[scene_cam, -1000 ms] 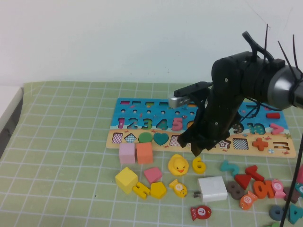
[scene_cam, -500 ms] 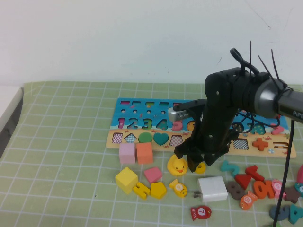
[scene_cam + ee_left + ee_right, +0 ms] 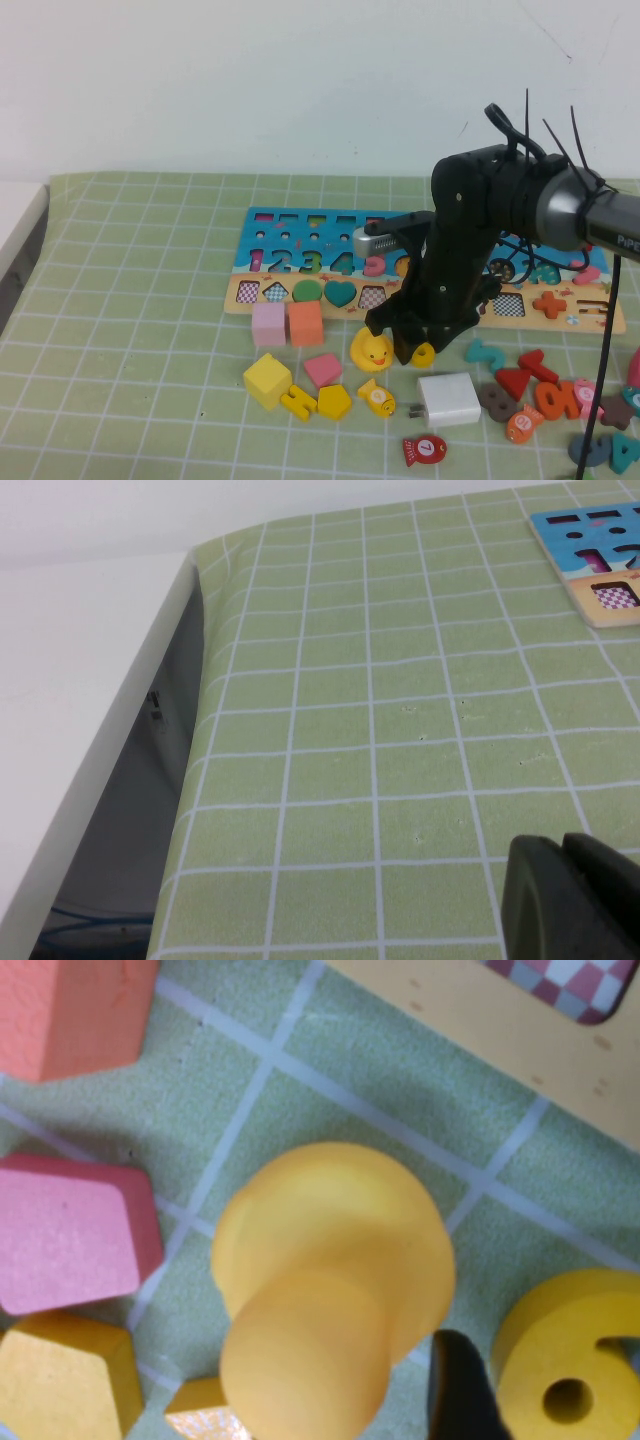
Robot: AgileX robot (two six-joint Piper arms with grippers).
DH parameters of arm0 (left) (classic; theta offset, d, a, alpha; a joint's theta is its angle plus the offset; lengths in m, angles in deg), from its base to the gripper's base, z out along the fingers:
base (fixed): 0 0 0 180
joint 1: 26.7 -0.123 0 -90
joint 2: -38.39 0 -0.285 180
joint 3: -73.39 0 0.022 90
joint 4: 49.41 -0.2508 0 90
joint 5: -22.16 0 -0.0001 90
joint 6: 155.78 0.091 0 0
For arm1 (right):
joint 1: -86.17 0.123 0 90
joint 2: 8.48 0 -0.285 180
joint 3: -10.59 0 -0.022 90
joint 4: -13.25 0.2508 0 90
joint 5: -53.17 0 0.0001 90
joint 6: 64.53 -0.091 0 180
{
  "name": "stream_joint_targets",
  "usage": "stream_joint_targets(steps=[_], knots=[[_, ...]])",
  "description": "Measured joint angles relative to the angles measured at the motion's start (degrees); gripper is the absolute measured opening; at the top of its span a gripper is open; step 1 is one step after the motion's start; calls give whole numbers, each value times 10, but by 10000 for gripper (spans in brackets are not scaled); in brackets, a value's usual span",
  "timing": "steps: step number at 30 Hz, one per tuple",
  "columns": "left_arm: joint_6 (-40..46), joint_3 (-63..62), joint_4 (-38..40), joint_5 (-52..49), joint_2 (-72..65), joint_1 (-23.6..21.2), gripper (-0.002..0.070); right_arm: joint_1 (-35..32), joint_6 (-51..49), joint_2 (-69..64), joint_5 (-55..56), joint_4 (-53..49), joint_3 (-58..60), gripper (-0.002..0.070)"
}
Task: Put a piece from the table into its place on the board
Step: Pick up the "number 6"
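The yellow numeral "6" (image 3: 425, 353) lies on the green grid table (image 3: 150, 300) in front of the board (image 3: 300, 262), right beside the yellow rubber duck (image 3: 373, 352). My right gripper (image 3: 413, 350) is down at the table over the 6 and hides most of it. In the right wrist view one black finger (image 3: 455, 1390) stands between the duck (image 3: 330, 1280) and the 6 (image 3: 570, 1360); the other finger is out of frame. It is open. My left gripper (image 3: 575, 900) is shut and empty, well up over bare mat left of the board's corner (image 3: 600, 560).
Purple (image 3: 268, 324) and orange (image 3: 305, 322) cubes, a pink block (image 3: 322, 369), yellow blocks (image 3: 267, 379) and a white charger (image 3: 448, 398) lie around the duck. Loose numerals and fish pieces (image 3: 530, 385) are scattered at the right. A white ledge (image 3: 70, 730) borders the mat's left edge.
My right gripper came down and forward from above the board's edge to the 6 beside the duck; in the last half second it barely moved. The 6 has not moved.
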Motion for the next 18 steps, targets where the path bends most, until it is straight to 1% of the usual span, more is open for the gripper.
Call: stream_joint_targets(steps=[10,18], knots=[[0,0,0,0,0,0,-2,0,4,0,0,0,0,261],[0,0,0,0,0,0,-2,0,4,0,-15,-22,-12,258]])
